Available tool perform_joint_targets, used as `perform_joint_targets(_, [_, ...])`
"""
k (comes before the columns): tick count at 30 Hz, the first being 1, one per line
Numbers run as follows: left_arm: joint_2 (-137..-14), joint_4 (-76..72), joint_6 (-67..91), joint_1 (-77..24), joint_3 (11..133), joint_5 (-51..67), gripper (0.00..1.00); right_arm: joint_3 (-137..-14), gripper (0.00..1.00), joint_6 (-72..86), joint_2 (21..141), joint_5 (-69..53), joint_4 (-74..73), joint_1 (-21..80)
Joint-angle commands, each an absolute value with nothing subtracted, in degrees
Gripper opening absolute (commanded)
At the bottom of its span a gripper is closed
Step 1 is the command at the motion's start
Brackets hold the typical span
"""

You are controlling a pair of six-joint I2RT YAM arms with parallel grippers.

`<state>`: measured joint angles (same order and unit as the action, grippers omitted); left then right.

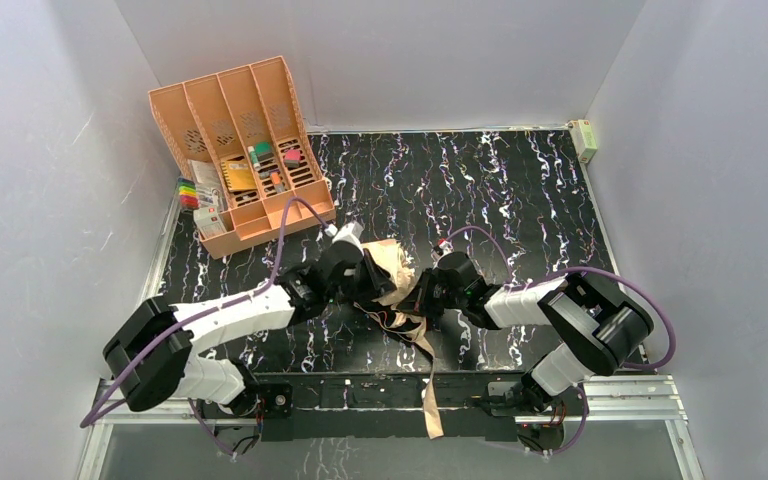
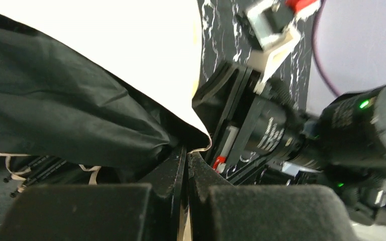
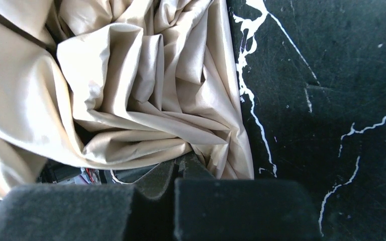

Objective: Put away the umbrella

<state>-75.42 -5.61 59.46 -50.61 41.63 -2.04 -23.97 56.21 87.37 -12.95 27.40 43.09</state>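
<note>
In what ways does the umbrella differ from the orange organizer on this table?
The umbrella is soft, crumpled fabric; the organizer is rigid slotted plastic.
The umbrella is pale beige; the organizer is a stronger orange-peach.
The umbrella lies near the front middle; the organizer stands at the far left corner.
Both rest on the black marbled table.

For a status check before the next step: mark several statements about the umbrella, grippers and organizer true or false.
The umbrella lies in the organizer. False: it lies on the table, between the arms.
The left gripper and right gripper are both shut. True.
The umbrella's fabric is neatly rolled. False: it is loose and crumpled.
A strap hangs over the table's near edge. True.
</note>
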Motion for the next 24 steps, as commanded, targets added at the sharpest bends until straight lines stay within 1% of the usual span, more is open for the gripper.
perform_joint_targets(1, [-75.4, -19.3, 59.6, -54.0, 35.7, -0.7, 0.0, -23.1, 0.0, 54.3, 88.7, -11.5, 17.8, 43.4])
perform_joint_targets(6, [-79.1, -27.5, 60.0, -55.4, 29.4, -0.6, 0.0, -22.5, 0.0, 54.4, 84.6, -11.6, 17.3, 43.4])
perform_joint_targets(7, [-80.3, -28.7, 59.6, -55.5, 27.5, -1.9, 0.0, -22.7, 0.0, 54.1, 79.8, -10.8, 14.1, 43.4])
perform_joint_targets(12, [-83.3, -29.6, 57.9, -55.5, 26.1, -2.5, 0.0, -24.6, 0.0, 51.6, 68.5, -8.6, 5.0, 43.3])
perform_joint_targets(14, [-85.0, -30.0, 57.4, -55.5, 26.4, -2.1, 0.0, -25.4, 0.02, 49.6, 63.9, -8.1, 2.5, 43.4])
perform_joint_targets(17, [-87.5, -30.9, 56.6, -55.5, 26.8, -0.7, 0.0, -26.0, 0.07, 46.9, 58.6, -8.9, 2.8, 43.3])
perform_joint_targets(20, [-88.6, -32.0, 56.5, -55.5, 26.4, -0.1, 0.0, -28.0, 0.13, 44.5, 57.9, -10.7, 5.1, 43.3])
perform_joint_targets(24, [-88.8, -32.7, 56.1, -55.5, 25.8, 0.0, 0.0, -31.4, 0.13, 43.5, 64.4, -14.4, 10.7, 43.3])
